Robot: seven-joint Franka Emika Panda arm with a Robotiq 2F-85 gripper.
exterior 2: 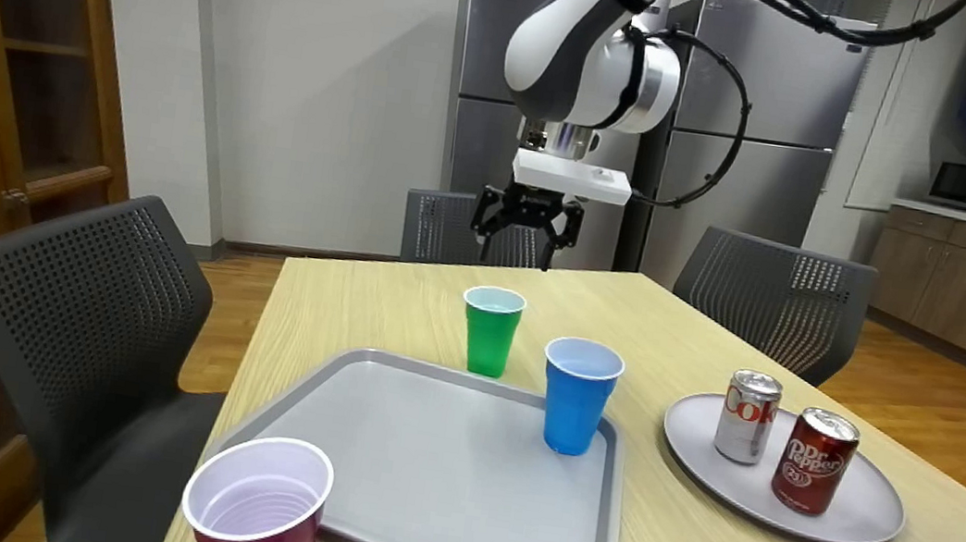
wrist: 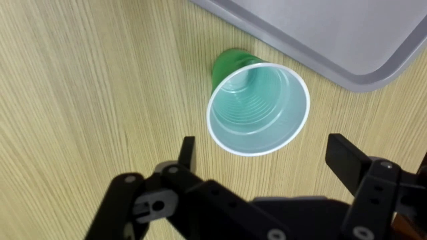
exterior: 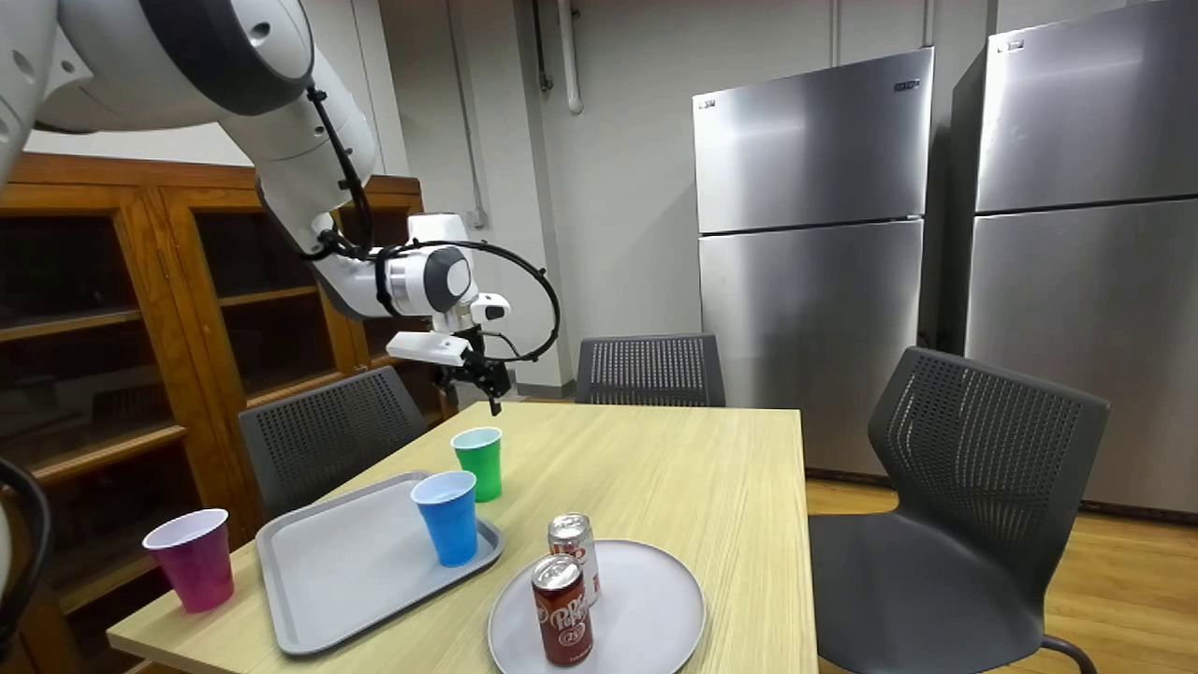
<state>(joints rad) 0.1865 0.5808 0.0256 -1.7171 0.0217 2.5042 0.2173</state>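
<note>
A green cup (wrist: 230, 66) with a white rim stands upright on the table, just off the edge of a grey tray (wrist: 327, 30). My gripper (wrist: 262, 136) is above it with its jaws wide apart; the cup lies below and between the fingers in the wrist view, touched by neither. Both exterior views show a clear height between the gripper (exterior 2: 514, 262) and the green cup (exterior 2: 490, 339). A blue cup (exterior 2: 577, 409) stands on the tray's corner. Beside the tray's opposite end is a purple cup (exterior: 194, 568).
A round plate (exterior: 655, 613) carries a Dr Pepper can (exterior: 563, 618) and a Diet Coke can (exterior 2: 746, 418). Dark chairs (exterior: 332, 440) stand around the wooden table (exterior: 655, 459). A wooden cabinet (exterior: 150, 393) and steel refrigerators (exterior: 814, 281) are behind.
</note>
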